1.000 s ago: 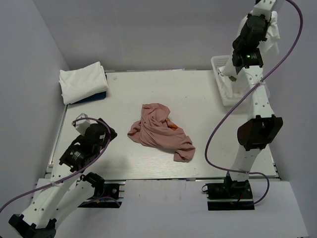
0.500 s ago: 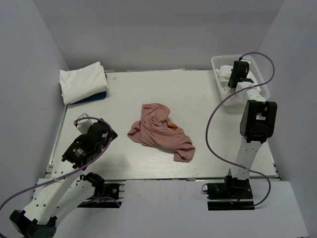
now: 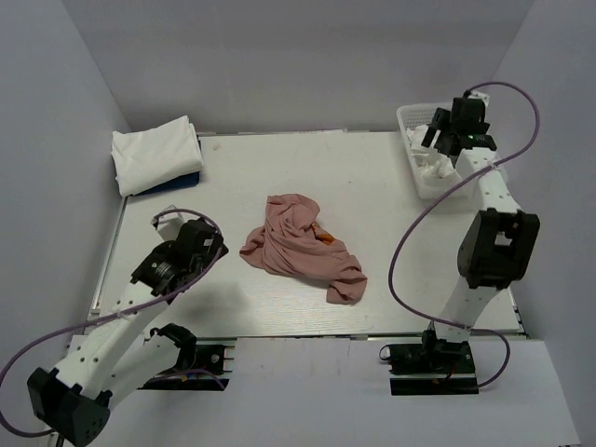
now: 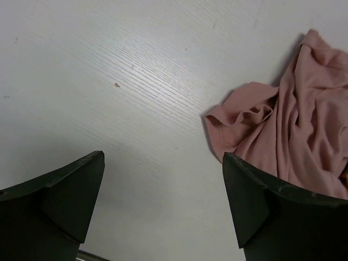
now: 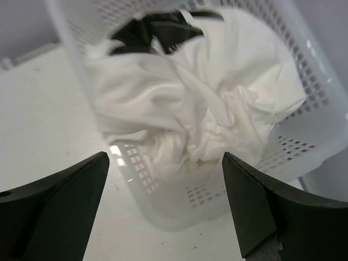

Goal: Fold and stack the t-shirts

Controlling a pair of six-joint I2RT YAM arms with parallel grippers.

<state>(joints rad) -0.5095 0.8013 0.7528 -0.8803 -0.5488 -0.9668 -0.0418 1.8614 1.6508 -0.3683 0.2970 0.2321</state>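
Empty, the left gripper (image 4: 163, 157) and right gripper (image 5: 166, 157) gape wide; the left should pinch the pink t-shirt (image 4: 288, 136) low by its nearest hem.

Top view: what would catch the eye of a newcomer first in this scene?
The crumpled pink t-shirt in the middle of the table draws the eye first. Next come the folded white tee at the far left corner, and the right gripper, which hangs open over the basket at the far right. The basket holds rumpled white cloth.
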